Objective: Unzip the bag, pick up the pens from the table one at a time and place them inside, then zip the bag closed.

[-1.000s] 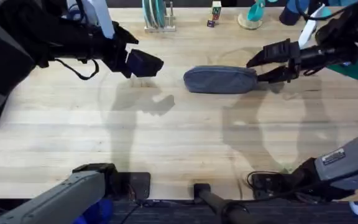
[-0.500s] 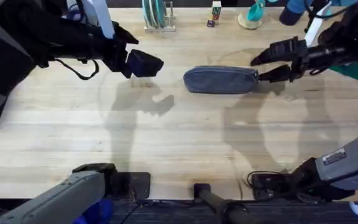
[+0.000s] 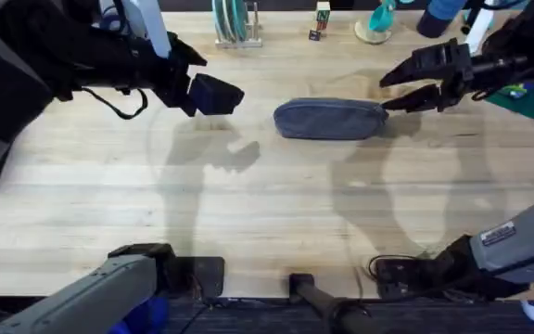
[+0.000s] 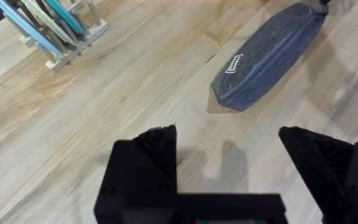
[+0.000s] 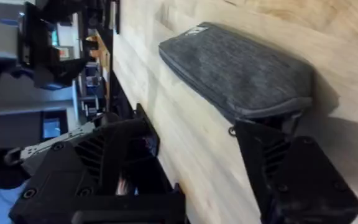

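Note:
The grey-blue bag [image 3: 330, 119] lies lengthwise on the light wooden table [image 3: 248, 213], past the middle, and looks zipped closed. My right gripper [image 3: 404, 87] hovers open just off the bag's right end, holding nothing. In the right wrist view the bag [image 5: 241, 68] lies just beyond my open right gripper [image 5: 197, 165], with a small pull tab [image 5: 232, 131] at the bag's near end. My left gripper [image 3: 216, 96] hangs open to the left of the bag, apart from it. The left wrist view has the bag [image 4: 269, 56] beyond the open left gripper [image 4: 229, 165]. The pens are out of view.
A wooden rack [image 3: 235, 23] with teal and white plates stands at the back edge, also in the left wrist view as the rack [image 4: 55, 25]. Small blocks [image 3: 321, 19] and a teal object [image 3: 376, 23] sit further right. A green mat [image 3: 527, 97] lies far right.
My right gripper has drawn back and up from the bag's right end toward the back right, staying open. The left arm and the bag have not moved.

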Available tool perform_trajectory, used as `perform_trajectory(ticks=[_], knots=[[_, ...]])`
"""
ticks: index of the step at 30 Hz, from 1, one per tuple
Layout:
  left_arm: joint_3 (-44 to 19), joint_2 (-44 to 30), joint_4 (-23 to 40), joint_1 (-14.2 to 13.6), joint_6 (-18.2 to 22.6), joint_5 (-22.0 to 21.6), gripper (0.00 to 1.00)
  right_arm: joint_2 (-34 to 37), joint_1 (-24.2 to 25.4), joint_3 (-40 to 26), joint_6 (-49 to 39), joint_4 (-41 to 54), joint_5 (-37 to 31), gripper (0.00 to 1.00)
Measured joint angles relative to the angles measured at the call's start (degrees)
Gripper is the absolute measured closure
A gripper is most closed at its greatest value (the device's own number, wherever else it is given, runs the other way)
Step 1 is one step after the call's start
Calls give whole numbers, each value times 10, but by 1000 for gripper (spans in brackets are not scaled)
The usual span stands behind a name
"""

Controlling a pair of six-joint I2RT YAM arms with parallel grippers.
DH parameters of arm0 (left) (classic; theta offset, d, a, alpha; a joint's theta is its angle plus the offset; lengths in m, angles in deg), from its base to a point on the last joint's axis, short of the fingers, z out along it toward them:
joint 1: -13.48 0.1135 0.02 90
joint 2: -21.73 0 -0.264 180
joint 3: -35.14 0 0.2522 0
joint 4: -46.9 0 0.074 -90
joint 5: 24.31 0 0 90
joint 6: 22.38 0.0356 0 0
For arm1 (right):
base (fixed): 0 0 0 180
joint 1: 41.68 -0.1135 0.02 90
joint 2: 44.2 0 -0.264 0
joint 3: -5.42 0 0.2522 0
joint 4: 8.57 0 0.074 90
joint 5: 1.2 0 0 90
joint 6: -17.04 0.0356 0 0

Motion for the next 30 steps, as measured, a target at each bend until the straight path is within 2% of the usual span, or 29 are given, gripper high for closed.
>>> perform_trajectory(ticks=[10,19,30], knots=[[0,0,0,0,0,0,6,0,-57,-1,0,26,5,5],[0,0,0,0,0,0,6,-4,-65,-2,-13,63,-7,5],[0,0,0,0,0,0,6,-116,-65,-31,-12,70,-47,4]])
